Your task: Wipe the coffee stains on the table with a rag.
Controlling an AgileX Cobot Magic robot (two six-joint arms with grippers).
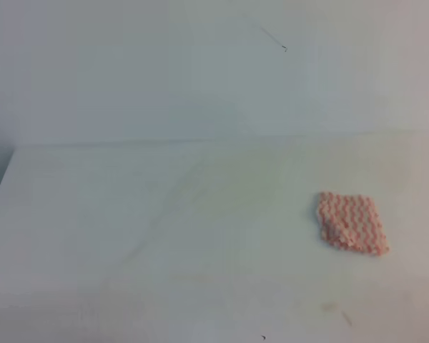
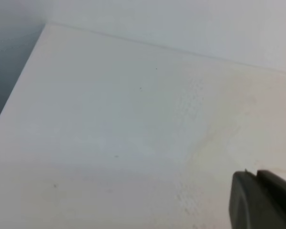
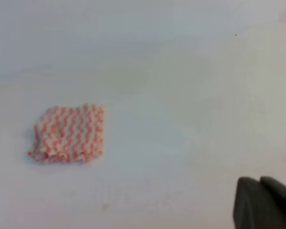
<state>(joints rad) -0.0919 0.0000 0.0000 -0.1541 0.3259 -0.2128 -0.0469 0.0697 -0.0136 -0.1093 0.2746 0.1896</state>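
Observation:
The pink-and-white zigzag rag [image 1: 351, 221] lies flat on the white table [image 1: 129, 214] at the right; it also shows in the right wrist view [image 3: 69, 133], left of centre. No coffee puddle shows. Only faint tan smears mark the tabletop: a few near the front right [image 1: 332, 307] and a pale one in the left wrist view [image 2: 205, 138]. Neither arm shows in the exterior view. The left gripper [image 2: 256, 174] and right gripper [image 3: 259, 180] show as dark fingers pressed together at the lower right of their wrist views, empty, well away from the rag.
The table's left edge [image 1: 0, 186] drops to a dark floor; it also shows in the left wrist view [image 2: 19, 86]. A pale wall [image 1: 200, 71] stands behind the table. Faint grey streaks [image 1: 164, 214] cross the middle of the tabletop.

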